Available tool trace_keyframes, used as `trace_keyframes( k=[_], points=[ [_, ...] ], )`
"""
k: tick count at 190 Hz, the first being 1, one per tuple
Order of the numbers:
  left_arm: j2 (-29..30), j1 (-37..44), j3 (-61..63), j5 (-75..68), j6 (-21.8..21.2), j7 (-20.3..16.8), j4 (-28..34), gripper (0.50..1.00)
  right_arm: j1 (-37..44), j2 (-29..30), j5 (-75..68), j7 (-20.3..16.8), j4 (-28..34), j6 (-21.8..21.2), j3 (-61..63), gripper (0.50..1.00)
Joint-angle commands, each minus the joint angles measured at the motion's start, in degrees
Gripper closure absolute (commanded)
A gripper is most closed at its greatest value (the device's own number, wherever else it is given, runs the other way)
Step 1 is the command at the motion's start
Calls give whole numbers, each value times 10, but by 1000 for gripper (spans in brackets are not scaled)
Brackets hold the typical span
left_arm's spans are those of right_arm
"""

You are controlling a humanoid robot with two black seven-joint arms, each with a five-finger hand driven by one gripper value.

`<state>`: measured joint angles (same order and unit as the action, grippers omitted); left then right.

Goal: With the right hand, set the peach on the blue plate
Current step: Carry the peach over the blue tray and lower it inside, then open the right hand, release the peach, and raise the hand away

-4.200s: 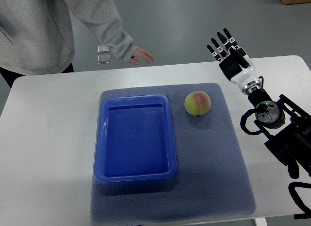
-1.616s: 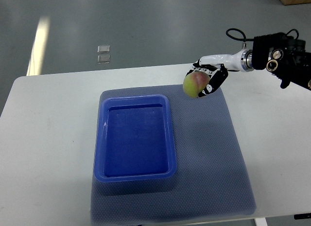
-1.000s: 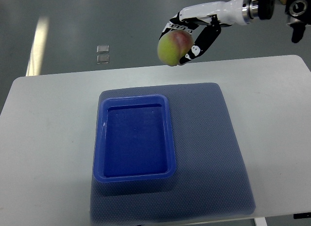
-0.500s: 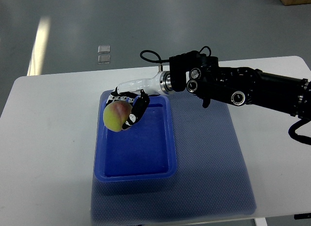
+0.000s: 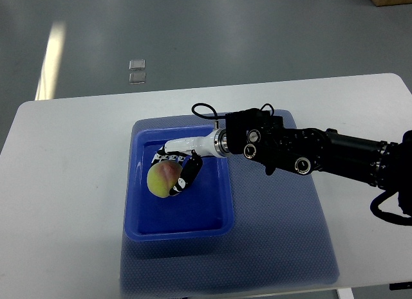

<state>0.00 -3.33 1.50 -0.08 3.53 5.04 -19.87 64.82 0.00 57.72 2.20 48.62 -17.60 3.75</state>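
A yellow-green peach with a pink blush is inside the deep blue plate, over its left half. My right hand is shut on the peach, with its black and white fingers wrapped round the fruit's right and top. The black right arm reaches in from the right edge across the mat. Whether the peach touches the plate's floor cannot be told. No left arm is in view.
The plate stands on a dark blue textured mat on a white table. Two small square tiles lie on the grey floor beyond the table's far edge.
The right hand took the peach off the mat, lifted it high beyond the table, then swung it left over the plate. Since half a second ago it has lowered slightly into the plate. The person has gone.
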Motion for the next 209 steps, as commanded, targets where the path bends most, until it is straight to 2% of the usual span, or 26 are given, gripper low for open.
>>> trace_keyframes(
  k=[1,13,14,40,60,61,75,84,85,96,123,133,134,142,152,153,173,188,198,199,209],
  points=[
    [0,0,0,0,0,0,0,500,0,0,2,1,0,4,-1,603],
    [0,0,0,0,0,0,0,500,0,0,2,1,0,4,-1,599],
    [0,0,0,0,0,1,0,500,1,0,2,1,0,2,1,577],
    [0,1,0,1,0,0,0,500,7,0,1,0,1,-3,6,572],
    [0,0,0,1,0,1,0,500,18,-24,-7,0,8,-15,8,570],
    [0,1,0,1,0,0,0,500,40,-42,-10,0,11,-29,26,570],
    [0,0,0,1,0,0,0,500,52,-75,-13,1,12,-47,82,570],
    [0,0,0,1,0,0,0,500,52,-75,-13,1,12,-47,82,570],
    [0,0,0,1,0,1,1,500,52,-102,-23,3,12,-59,132,570],
    [0,1,0,1,0,0,1,500,45,-127,-41,4,12,-68,189,570],
    [0,0,1,0,0,0,-1,500,-36,-175,-149,7,12,-106,334,570],
    [0,0,1,0,0,0,-1,500,-36,-175,-149,7,12,-106,334,570],
    [0,0,1,0,0,1,-1,500,-77,-178,-199,7,12,-117,386,570],
    [0,0,1,0,0,1,-1,500,-110,-175,-239,7,12,-116,426,570],
    [0,0,1,0,0,1,-1,500,-110,-175,-239,7,12,-116,427,570],
    [0,0,1,0,0,1,-1,500,-147,-168,-288,7,10,-113,471,570],
    [0,0,0,0,0,1,-1,500,-218,-136,-398,11,0,-91,557,570],
    [0,0,0,-1,0,0,-1,500,-246,-106,-451,25,-19,-69,599,570],
    [0,0,0,-1,0,0,-1,500,-247,-106,-451,25,-19,-69,599,570],
    [0,0,0,0,0,0,-1,500,-255,-92,-476,44,-40,-61,621,570],
    [0,0,0,0,0,0,-1,500,-263,-83,-501,63,-66,-59,633,570]
  ],
)
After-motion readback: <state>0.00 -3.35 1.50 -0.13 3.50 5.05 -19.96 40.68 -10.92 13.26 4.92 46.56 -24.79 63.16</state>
